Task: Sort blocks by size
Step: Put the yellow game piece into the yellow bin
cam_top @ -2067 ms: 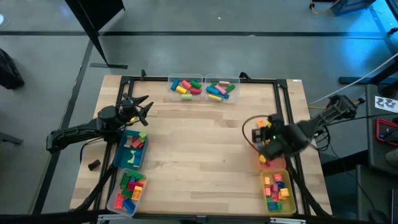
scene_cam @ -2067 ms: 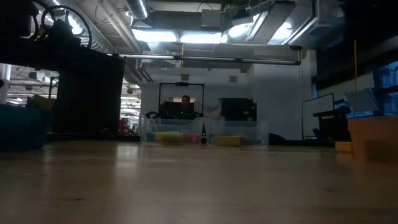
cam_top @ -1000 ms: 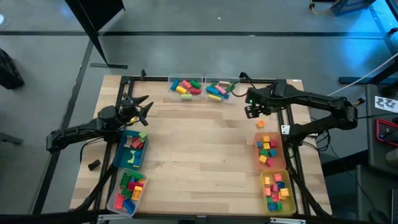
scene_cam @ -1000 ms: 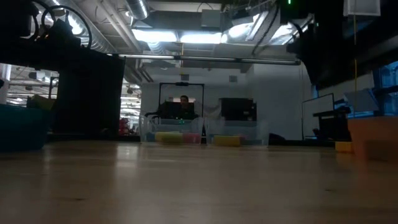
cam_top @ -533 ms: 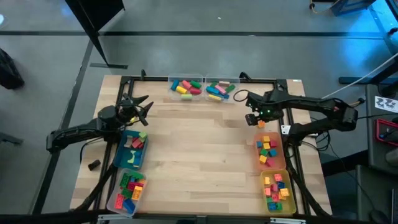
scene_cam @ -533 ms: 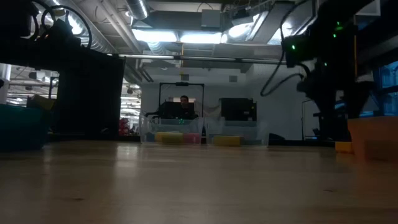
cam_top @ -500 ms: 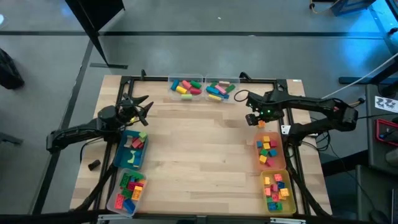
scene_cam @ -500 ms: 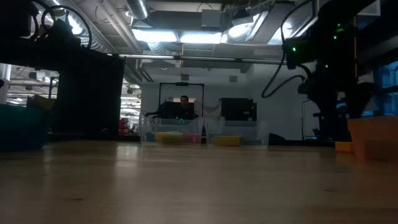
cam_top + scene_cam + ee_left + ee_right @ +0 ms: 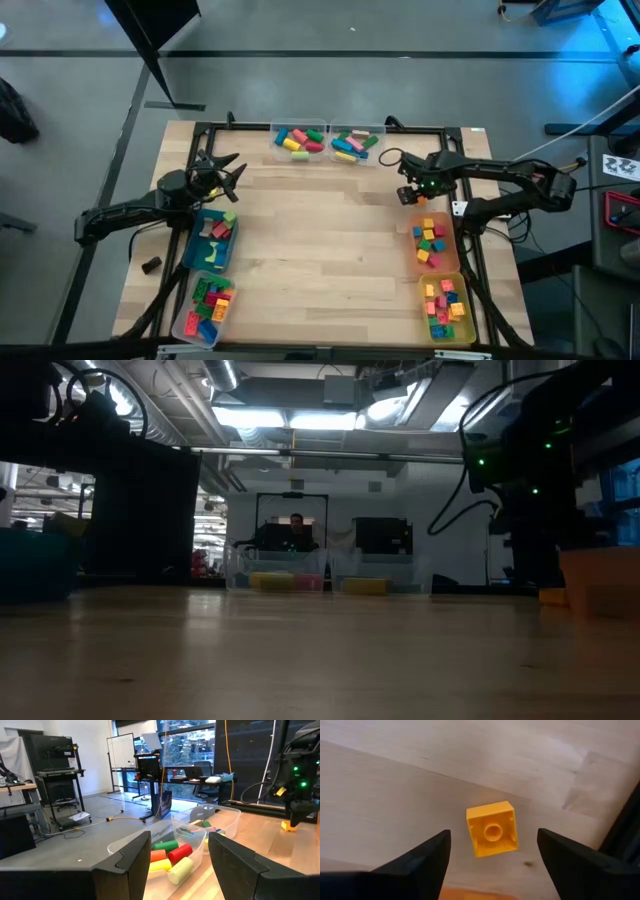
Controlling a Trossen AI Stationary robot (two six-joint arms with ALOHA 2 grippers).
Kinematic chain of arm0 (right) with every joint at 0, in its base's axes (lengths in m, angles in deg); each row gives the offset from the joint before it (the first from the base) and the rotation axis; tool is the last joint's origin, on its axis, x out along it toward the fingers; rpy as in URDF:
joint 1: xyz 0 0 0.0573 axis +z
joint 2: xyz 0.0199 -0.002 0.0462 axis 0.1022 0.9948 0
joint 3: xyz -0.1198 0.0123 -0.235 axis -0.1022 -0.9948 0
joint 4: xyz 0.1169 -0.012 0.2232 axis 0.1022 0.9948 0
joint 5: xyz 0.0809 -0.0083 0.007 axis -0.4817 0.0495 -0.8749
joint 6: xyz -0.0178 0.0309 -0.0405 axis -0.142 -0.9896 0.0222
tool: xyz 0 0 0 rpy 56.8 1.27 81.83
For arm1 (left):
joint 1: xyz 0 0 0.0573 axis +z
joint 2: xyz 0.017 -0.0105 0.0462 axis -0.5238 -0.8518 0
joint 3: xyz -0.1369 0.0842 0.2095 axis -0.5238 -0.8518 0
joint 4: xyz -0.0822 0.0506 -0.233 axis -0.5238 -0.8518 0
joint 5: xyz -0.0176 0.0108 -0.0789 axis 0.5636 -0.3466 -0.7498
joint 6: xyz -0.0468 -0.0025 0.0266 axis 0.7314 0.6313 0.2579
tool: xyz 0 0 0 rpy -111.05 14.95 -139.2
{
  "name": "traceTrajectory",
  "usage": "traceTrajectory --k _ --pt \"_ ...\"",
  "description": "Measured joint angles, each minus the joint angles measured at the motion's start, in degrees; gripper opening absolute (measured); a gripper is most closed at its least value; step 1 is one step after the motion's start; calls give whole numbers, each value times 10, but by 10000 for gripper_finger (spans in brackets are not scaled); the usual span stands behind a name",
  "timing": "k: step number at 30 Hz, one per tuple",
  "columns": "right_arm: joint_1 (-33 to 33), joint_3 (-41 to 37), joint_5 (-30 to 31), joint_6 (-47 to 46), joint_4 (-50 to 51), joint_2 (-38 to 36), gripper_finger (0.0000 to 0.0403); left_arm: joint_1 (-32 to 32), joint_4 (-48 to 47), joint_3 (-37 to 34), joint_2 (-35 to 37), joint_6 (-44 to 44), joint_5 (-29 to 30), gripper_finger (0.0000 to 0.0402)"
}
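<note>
Since it shifted nearer, right pincer over orange block.

A pale wooden tabletop carries everything; two clear bins of blocks sit side by side at its far edge; a blue bin and a clear bin stand along the left side; an orange bin and a yellow bin along the right; one orange block lies loose, hollow side up, just beyond the orange bin.

Orange-yellow square block on pale wood-grain table, dark fingers either side, red, yellow, green, blue and pink blocks in clear bins, blue bin, orange bin
</note>
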State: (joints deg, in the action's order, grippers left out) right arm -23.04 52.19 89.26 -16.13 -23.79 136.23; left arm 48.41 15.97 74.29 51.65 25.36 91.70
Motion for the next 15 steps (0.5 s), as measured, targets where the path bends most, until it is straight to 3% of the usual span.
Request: traceTrajectory --k 9,15 --pt "0 -38 8 5 -55 0 276 0 0 0 0 0 0 184" --pt "0 -56 4 9 -90 0 239 0 0 0 0 0 0 184"
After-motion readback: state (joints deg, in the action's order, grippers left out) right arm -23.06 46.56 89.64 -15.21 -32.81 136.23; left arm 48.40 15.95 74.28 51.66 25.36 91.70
